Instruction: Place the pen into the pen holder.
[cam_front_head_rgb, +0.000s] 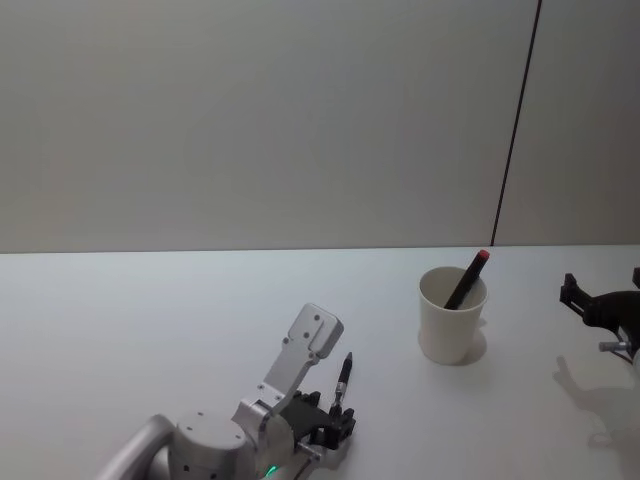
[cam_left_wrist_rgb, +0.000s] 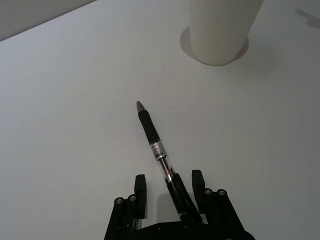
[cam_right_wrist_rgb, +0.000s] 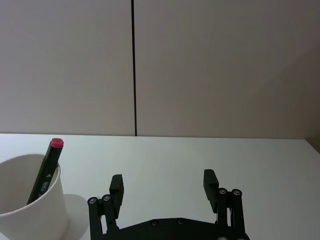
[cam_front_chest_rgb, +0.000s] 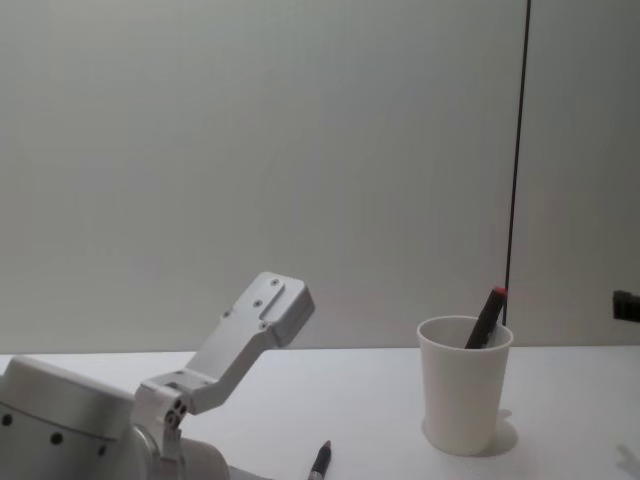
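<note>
A pen (cam_left_wrist_rgb: 152, 137) with a black grip and clear barrel lies on the white table, its tip pointing toward the back wall. My left gripper (cam_left_wrist_rgb: 168, 189) is open, its fingers on either side of the pen's rear end without closing on it. From the head view the pen (cam_front_head_rgb: 344, 375) sticks out ahead of the left gripper (cam_front_head_rgb: 338, 422), left of the white paper-cup pen holder (cam_front_head_rgb: 452, 325). My right gripper (cam_right_wrist_rgb: 163, 184) hovers open and empty to the right of the pen holder (cam_right_wrist_rgb: 30, 210).
A black marker with a red cap (cam_front_head_rgb: 468, 280) leans inside the cup. A plain wall with a dark vertical seam (cam_front_head_rgb: 515, 130) stands behind the table (cam_front_head_rgb: 150, 320).
</note>
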